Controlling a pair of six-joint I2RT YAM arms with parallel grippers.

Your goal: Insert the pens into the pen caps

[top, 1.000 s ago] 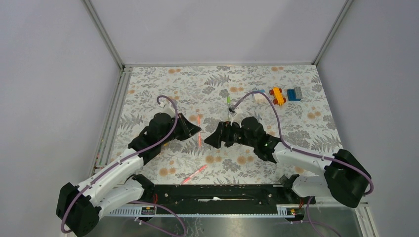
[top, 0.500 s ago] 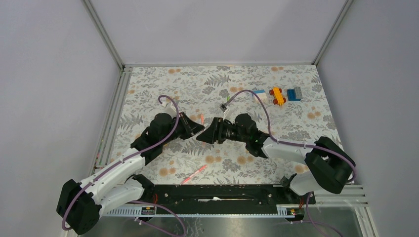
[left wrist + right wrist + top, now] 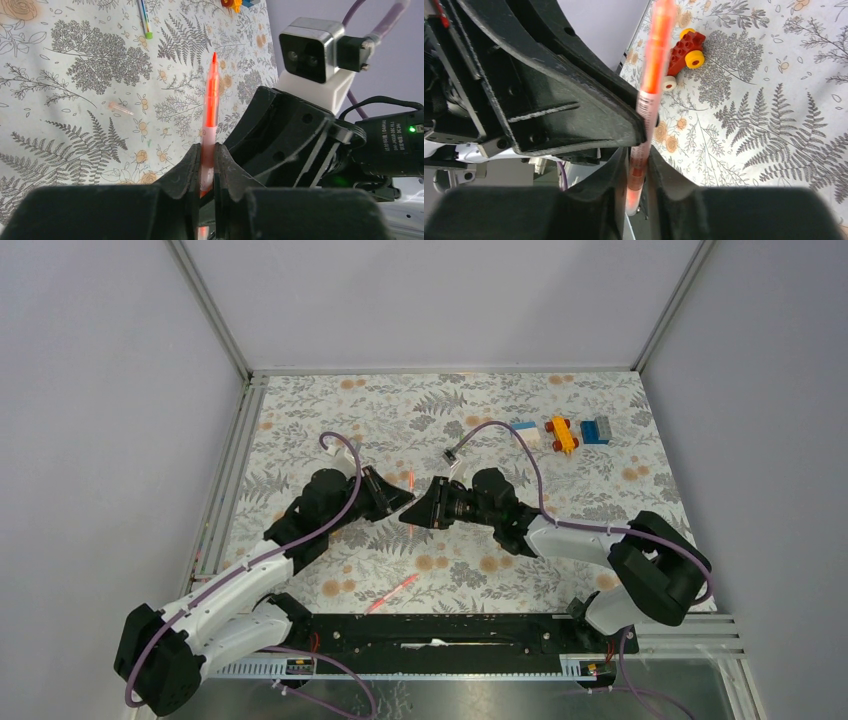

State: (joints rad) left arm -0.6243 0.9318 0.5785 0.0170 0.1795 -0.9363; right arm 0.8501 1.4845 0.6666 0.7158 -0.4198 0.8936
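The left arm is stretched inward, and the left gripper is clamped tight on 1 slim, translucent orange-red pen above the fern-printed cloth. The barrel's small print cannot be read. From the right, the right gripper is levelled toward it, with matte black fingers pressed on the same pen.

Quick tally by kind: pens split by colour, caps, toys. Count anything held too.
pink pen: 2 (one held, one loose near the arm bases)
green pen: 1
cap: 1
toy: 4
total: 8
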